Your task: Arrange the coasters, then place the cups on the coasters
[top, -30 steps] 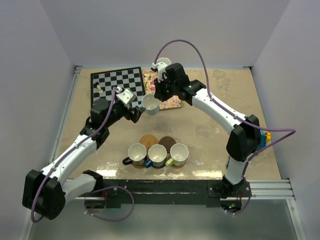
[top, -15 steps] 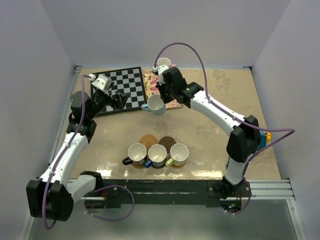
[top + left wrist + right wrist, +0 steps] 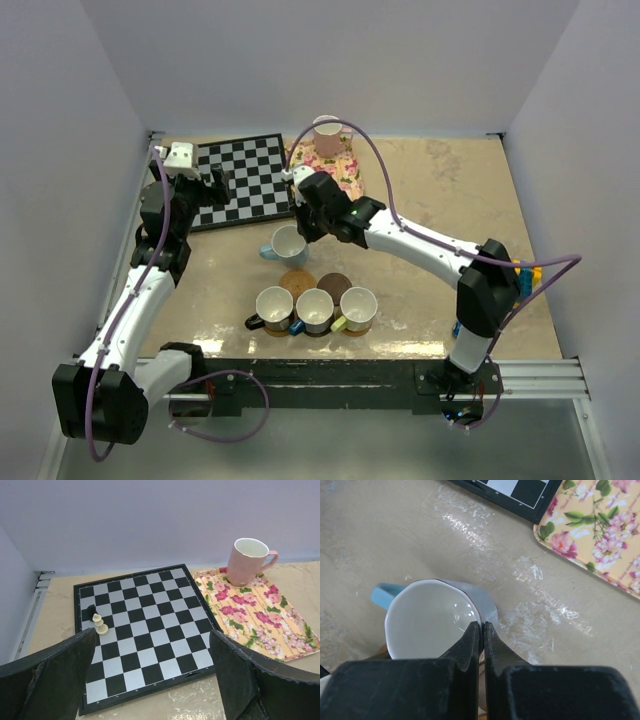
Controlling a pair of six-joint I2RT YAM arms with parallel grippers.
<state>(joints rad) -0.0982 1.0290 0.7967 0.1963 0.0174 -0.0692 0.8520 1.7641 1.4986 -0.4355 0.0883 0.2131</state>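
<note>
1. Smooth beige table [image 3: 450, 190], marbled and shiny toward the near edge. By the look of things, the fourth cup's placing is the step in hand.
2. Flat, hard chessboard [image 3: 145, 625] of black and pale squares, at the far left.
3. Rectangular floral tray [image 3: 255, 615] just beside it, bearing the pink cup [image 3: 248, 560], glazed and white inside, not yet moved.
4. Empty left gripper [image 3: 152, 640] above the board, fingers spread wide.
5. Slim black right gripper [image 3: 480, 627] pinching the thin rim of the light blue cup [image 3: 432, 622], just behind the front row.
6. Row of three cups [image 3: 314, 310] side by side at the front, coaster edges showing under them.
7. Thin round orange-brown coaster [image 3: 297, 281] and dark brown coaster [image 3: 334, 285], bare behind that row. Next, probably: centre the blue cup over the orange-brown disc, lower it level, then let go.
</note>
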